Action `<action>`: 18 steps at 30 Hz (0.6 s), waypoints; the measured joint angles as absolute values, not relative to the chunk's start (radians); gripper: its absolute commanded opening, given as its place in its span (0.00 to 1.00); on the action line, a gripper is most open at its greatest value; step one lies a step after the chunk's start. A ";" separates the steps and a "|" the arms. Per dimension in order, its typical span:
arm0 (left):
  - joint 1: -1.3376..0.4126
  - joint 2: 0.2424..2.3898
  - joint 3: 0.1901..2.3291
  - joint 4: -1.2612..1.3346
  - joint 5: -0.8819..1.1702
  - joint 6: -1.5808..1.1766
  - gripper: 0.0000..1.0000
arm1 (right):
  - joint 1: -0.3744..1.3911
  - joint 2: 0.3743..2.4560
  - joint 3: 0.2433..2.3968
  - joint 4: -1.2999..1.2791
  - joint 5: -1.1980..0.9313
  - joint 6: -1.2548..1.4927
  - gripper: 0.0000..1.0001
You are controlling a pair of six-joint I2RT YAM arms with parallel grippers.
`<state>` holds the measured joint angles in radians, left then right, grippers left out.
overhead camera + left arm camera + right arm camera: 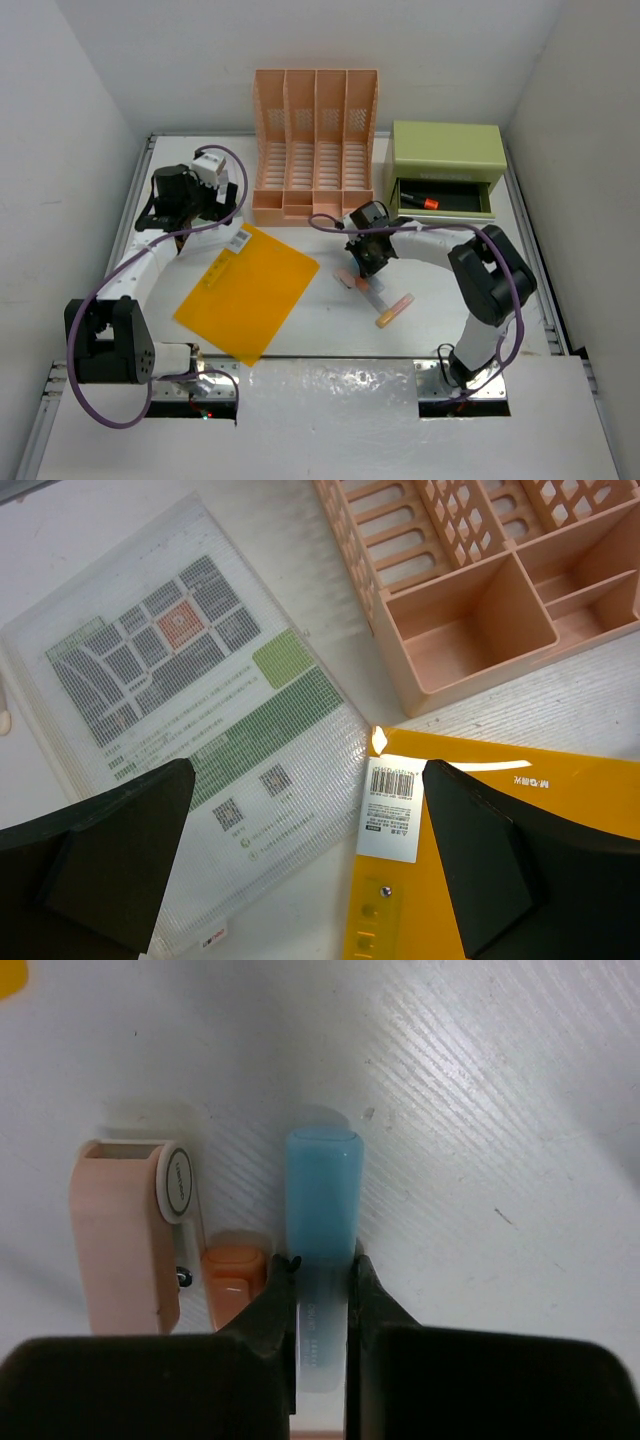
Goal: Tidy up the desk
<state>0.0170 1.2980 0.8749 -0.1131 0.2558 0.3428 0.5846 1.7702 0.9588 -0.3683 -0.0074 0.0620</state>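
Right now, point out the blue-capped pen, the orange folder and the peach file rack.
blue-capped pen [322,1185]: right wrist view, on its blue cap.
orange folder [250,292]: top view, middle of its cover.
peach file rack [315,130]: top view, on its middle divider.

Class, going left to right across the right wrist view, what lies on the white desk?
Peach rectangular plastic case → short orange plastic cap → blue-capped translucent pen, clamped between the right arm's black fingers.
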 measured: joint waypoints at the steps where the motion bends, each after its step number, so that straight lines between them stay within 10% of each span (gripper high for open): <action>1: 0.017 1.298 0.875 -0.113 0.256 0.343 0.98 | 0.585 1.771 0.962 -0.371 -0.004 0.060 0.00; 18: 0.017 1.298 0.875 -0.117 0.256 0.343 0.98 | 0.470 1.379 1.082 -0.121 0.210 -0.205 0.00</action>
